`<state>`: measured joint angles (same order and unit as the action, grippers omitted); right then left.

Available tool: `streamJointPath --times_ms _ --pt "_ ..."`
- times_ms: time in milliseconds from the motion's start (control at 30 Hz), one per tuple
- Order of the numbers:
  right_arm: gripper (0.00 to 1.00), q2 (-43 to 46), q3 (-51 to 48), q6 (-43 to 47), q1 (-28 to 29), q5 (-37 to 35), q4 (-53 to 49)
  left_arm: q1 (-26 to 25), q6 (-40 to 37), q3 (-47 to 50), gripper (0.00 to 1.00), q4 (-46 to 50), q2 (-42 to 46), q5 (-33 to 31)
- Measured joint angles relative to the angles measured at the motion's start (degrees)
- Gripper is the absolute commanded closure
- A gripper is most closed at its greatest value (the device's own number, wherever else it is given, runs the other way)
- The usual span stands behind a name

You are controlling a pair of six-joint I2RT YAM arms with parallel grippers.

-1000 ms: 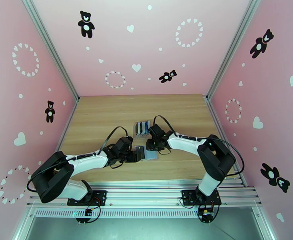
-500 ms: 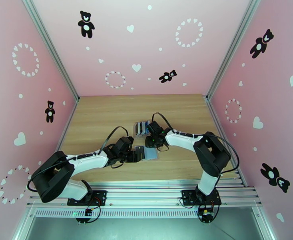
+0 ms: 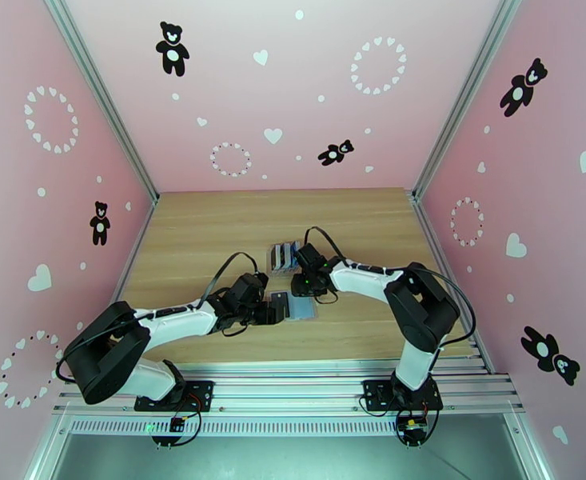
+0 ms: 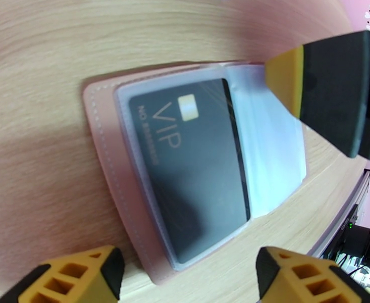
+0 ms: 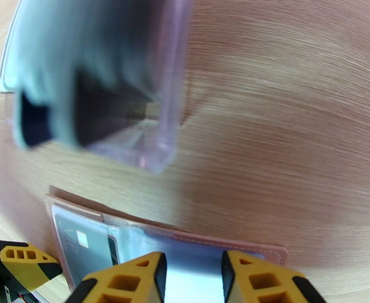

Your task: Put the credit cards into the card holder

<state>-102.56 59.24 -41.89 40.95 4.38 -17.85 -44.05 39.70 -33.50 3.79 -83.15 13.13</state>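
the clear slotted stand [image 5: 154,97] and the pale blue plastic cards [image 5: 84,41] standing in it are smeared by blur in the right wrist view, so their edges are unreadable. the right gripper [image 5: 192,271] covers one corner of the tan-pink leather-like card holder [image 4: 104,162], which lies open and flat with a dark vip card [image 4: 195,172] in its clear sleeve. this gripper's tips stand narrowly apart above the sleeve, with nothing seen between them. the left gripper [image 4: 187,266] hovers spread wide at the holder's edge, gripping nothing. light wooden table [image 3: 205,226]; pink walls [image 3: 237,90] with bears and hearts.
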Motion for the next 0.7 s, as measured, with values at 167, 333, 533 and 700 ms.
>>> streamJointPath --times_ms 167,333,533,700 --pt "0.64 0.9 -1.5 -1.2 0.9 0.4 1.4 -0.1 0.0 0.0 0.24 -0.2 -0.1 0.0" --pt "0.64 1.1 -1.9 -2.2 2.0 1.2 1.9 -0.1 0.0 0.0 0.24 -0.7 -0.3 0.3" --pt "0.64 1.1 -2.2 -3.4 2.6 2.3 2.9 -0.2 0.5 0.0 0.22 -1.9 -0.4 2.1" --pt "0.64 1.2 -2.9 -4.7 2.6 3.8 4.7 -0.2 0.9 0.0 0.2 -2.4 -0.3 3.8"
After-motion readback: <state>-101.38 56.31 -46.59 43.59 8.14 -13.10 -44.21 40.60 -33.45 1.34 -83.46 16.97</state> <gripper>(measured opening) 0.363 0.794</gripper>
